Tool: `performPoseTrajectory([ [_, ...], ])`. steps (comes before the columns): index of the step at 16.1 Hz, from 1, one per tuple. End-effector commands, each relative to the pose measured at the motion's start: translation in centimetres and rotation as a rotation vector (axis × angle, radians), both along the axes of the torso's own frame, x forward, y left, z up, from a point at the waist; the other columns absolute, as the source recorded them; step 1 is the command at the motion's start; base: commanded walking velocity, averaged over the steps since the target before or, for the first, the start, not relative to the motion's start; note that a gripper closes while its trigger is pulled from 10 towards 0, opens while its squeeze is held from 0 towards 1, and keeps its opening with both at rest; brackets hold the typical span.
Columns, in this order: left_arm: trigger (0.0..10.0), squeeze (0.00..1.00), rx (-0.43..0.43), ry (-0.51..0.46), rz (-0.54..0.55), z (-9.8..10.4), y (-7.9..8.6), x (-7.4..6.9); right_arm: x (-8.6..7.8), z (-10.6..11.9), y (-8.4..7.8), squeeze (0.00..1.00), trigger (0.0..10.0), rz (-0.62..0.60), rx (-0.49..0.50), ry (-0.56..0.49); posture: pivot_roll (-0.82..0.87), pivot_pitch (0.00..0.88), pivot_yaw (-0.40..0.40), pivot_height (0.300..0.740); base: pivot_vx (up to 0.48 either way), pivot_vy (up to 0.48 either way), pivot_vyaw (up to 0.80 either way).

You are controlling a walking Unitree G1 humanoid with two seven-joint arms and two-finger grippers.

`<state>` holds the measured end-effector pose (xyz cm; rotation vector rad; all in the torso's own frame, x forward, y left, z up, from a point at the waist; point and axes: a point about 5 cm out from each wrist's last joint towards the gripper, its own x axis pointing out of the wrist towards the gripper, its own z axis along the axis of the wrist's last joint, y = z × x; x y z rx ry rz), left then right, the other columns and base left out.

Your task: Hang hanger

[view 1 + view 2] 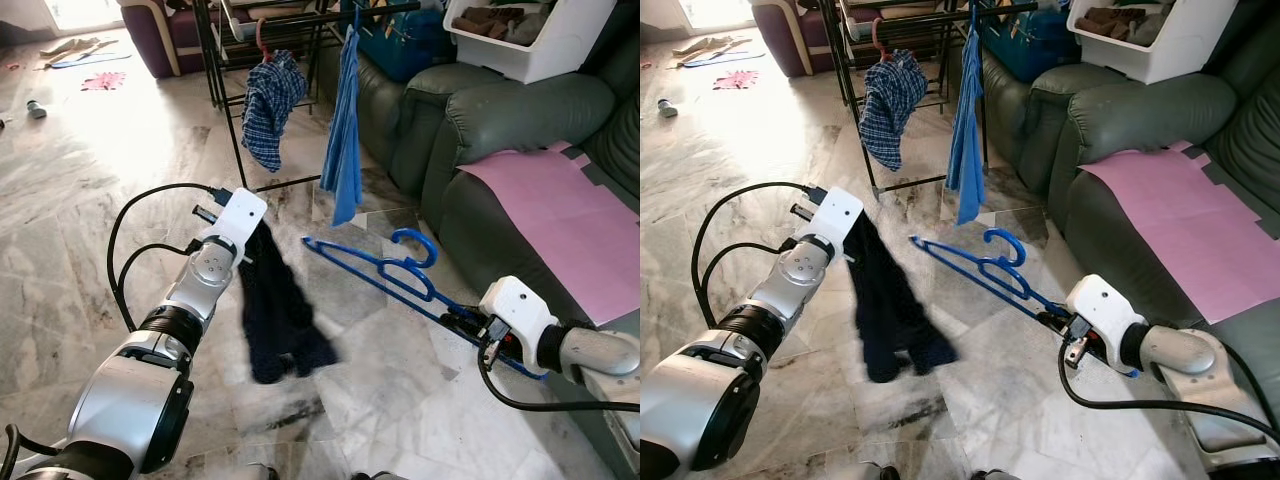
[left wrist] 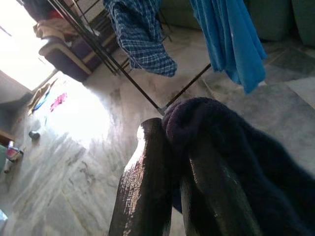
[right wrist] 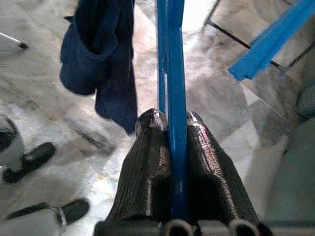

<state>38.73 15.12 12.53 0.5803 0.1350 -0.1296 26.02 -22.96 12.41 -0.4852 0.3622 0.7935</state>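
white bin [image 1: 530,45] (brown items), right pincer [image 3: 170,129] gripping hanger [image 1: 385,275]

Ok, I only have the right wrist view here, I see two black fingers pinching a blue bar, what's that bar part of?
Observer: It's a blue hanger. The right gripper holds one end, and the other end points away toward the drying rack.
Operator: And the dark cloth I see hanging?
Observer: That's a dark navy garment, held at its top by the left gripper, dangling above the floor.
Operator: Is it on the hanger yet?
Observer: No, the garment hangs apart from it, to the hanger's left.
Operator: Anything already on the rack?
Observer: Yes, a plaid shirt and a blue cloth hang there, beside a green sofa.
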Motion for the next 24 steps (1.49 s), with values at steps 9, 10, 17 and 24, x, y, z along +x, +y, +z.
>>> performPoseTrajectory([
  [9, 10.0, 0.0, -0.077, 0.06, -0.042, -0.1, -0.9, 0.0, -0.1, -0.2, 2.3, 0.0, 10.0, 0.118, 0.073, 0.075, -0.07, 0.08, 0.0, 0.74, 0.0, 0.0, 0.0],
  [10, 10.0, 0.0, -0.079, 0.06, -0.043, -0.1, -0.9, 0.0, 0.0, -0.4, 2.6, 0.0, 10.0, 0.119, 0.077, 0.078, -0.07, 0.079, -0.001, 0.74, 0.0, 0.0, 0.0],
  [17, 10.0, 0.0, -0.101, 0.02, -0.125, 1.0, -1.7, 0.1, 0.6, -1.7, 2.6, 0.0, 10.0, 0.084, 0.028, 0.079, -0.06, 0.08, -0.007, 0.74, 0.0, 0.0, 0.0],
  [24, 10.0, 0.0, -0.083, -0.061, -0.235, -0.2, -0.5, -2.4, -2.3, -1.8, 3.2, 0.0, 10.0, 0.2, 0.068, 0.208, -0.05, 0.082, -0.002, 0.74, 0.0, 0.0, 0.0],
])
